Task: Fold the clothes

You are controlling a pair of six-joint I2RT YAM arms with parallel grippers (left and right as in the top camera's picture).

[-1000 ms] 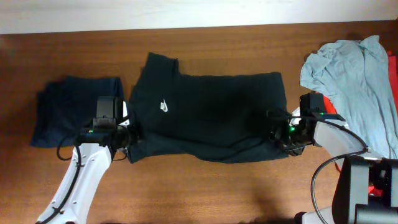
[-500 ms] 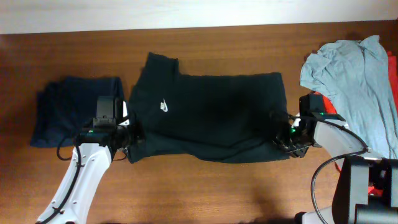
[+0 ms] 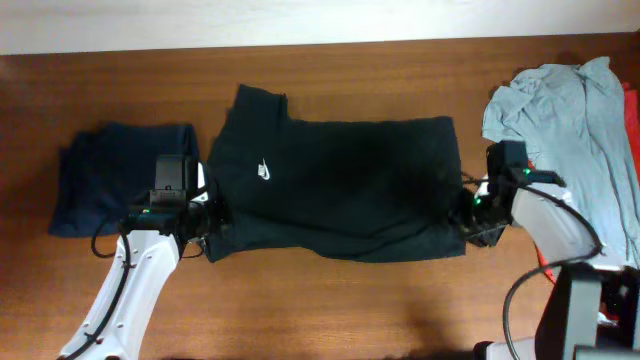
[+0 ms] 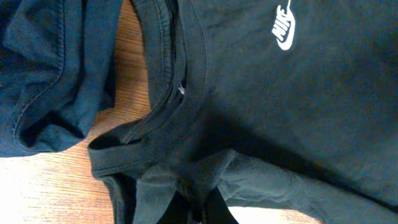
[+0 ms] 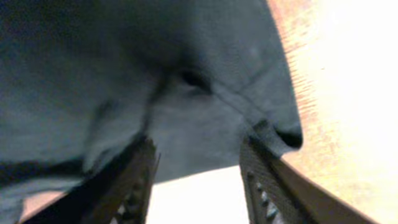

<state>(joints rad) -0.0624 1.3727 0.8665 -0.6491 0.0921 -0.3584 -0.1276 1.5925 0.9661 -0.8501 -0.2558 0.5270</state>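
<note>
The clothes, a black T-shirt point(image 3: 340, 185) with a small white logo point(image 3: 263, 169), lie spread across the middle of the brown table. My left gripper point(image 3: 213, 222) sits at the shirt's lower left edge. In the left wrist view its jaws point(image 4: 200, 202) are shut on a bunched fold of the black cloth below the collar point(image 4: 177, 93). My right gripper point(image 3: 468, 214) is at the shirt's lower right corner. In the right wrist view its fingers point(image 5: 134, 180) stand apart, with the shirt's hem point(image 5: 217, 124) lying across their tips and nothing pinched.
A folded dark navy garment point(image 3: 110, 175) lies left of the shirt, close to my left arm. A crumpled light grey shirt point(image 3: 570, 120) is heaped at the right, with red cloth point(image 3: 632, 110) at the table's right edge.
My right gripper has shifted slightly to the right along the shirt's corner and its wrist has turned. The left gripper and the shirt have stayed put.
</note>
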